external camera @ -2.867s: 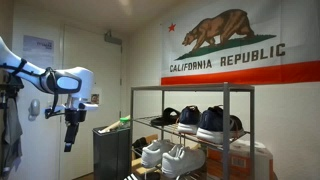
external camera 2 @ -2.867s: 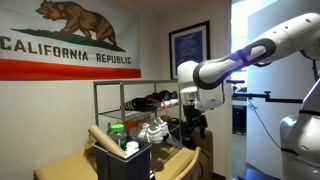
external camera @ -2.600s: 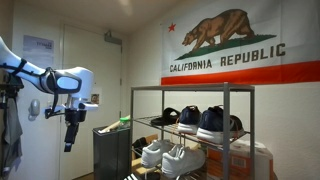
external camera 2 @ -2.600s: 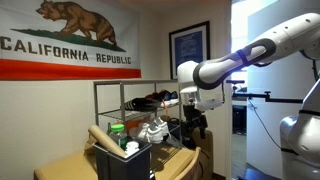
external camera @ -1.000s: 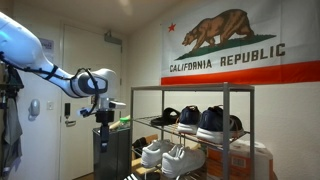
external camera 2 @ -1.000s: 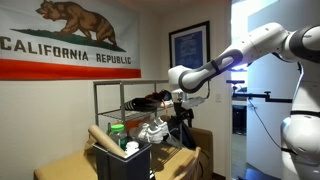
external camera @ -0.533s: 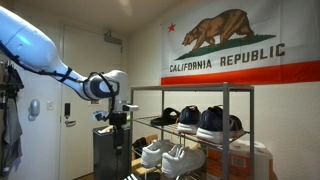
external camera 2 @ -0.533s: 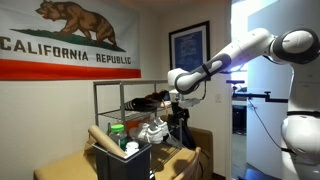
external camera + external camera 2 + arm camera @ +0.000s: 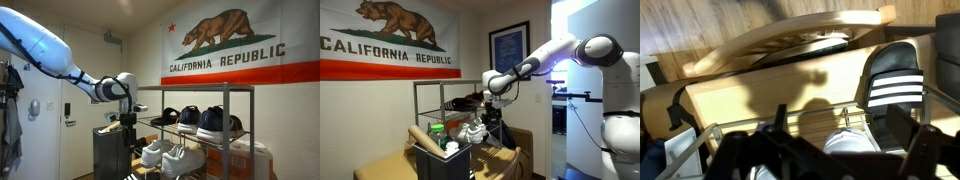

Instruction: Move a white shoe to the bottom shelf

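Observation:
Two white shoes (image 9: 155,152) (image 9: 185,158) sit side by side on the middle wire tier of the grey rack (image 9: 228,110). They also show in an exterior view (image 9: 473,130). My gripper (image 9: 128,128) (image 9: 492,116) hangs at the rack's open end, just above and beside the nearer white shoe. In the wrist view a white shoe's toe (image 9: 848,145) lies on wire bars between my open, empty fingers (image 9: 840,160). The bottom shelf (image 9: 150,176) is barely visible at the frame's lower edge.
Dark navy shoes (image 9: 212,122) stand on the top tier. A black slide with white stripes (image 9: 890,80) lies beside the white shoe. A dark bin (image 9: 108,150) stands next to the rack, with containers (image 9: 445,158) in it.
My arm has swung from the doorway side toward the rack. The gripper now hangs at the rack's end over the white shoes. The shoes have not moved.

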### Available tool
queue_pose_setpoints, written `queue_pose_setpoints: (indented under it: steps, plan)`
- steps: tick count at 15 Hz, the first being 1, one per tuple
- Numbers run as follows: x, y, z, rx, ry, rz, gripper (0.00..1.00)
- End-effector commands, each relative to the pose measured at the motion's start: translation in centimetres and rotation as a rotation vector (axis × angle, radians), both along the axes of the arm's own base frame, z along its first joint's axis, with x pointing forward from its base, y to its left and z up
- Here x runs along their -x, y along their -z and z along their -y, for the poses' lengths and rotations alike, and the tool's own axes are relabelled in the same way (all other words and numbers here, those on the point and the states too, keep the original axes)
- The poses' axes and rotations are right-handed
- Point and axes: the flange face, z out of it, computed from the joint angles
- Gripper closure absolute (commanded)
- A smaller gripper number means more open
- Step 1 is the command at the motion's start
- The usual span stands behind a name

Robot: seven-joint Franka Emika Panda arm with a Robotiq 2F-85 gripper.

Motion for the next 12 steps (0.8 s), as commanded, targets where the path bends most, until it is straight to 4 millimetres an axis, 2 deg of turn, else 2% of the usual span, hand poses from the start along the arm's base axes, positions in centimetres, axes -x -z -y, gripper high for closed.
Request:
queue_pose_setpoints:
  steps: [1, 4, 5, 6, 9, 12]
  plan:
    - [-2.6, 0.0, 0.8, 0.011, -0.028, 0.03, 0.0]
    - [-4.1, -0.7, 1.4, 0.024, -0.036, 0.041, 0.0]
    - [-3.4, -1.8, 1.2, 0.024, -0.037, 0.024, 0.0]
    - [-3.2, -0.2, 1.1, 0.01, -0.011, 0.032, 0.0]
    - [-3.5, -1.2, 1.1, 0.011, -0.02, 0.036, 0.0]
    - [-3.4, -1.1, 1.3, 0.004, -0.014, 0.038, 0.0]
